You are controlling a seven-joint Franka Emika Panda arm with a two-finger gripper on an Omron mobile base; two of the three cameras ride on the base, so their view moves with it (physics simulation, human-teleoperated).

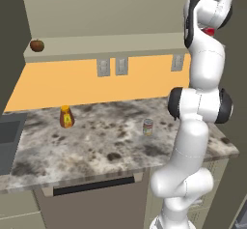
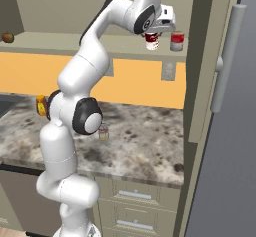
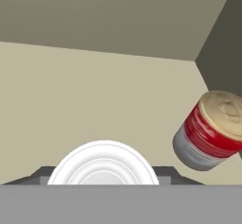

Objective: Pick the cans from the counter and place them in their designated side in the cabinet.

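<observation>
Pincer (image 2: 152, 34) gripping dark red can (image 2: 152, 41), beside red-and-grey can (image 2: 177, 40)

We see the hand (image 2: 153, 35) over the dark red-and-white can (image 2: 152, 41) on the cabinet shelf (image 2: 60, 42), beside the brighter red-and-grey can (image 2: 177, 41); the silver can (image 2: 103, 132) stands on the desk (image 2: 145, 146).

Left base view sits behind the arm to its left, looking forward and down over the counter (image 1: 96, 141) toward the shelf board (image 1: 111, 44). Right base view looks from behind on the right, taking in the same counter (image 2: 145, 146), shelf board (image 2: 65, 41) and silver-grey can (image 2: 103, 132). Hand view sits close above the shelf (image 3: 94, 105), beside the red-and-grey can (image 3: 208, 131).
</observation>
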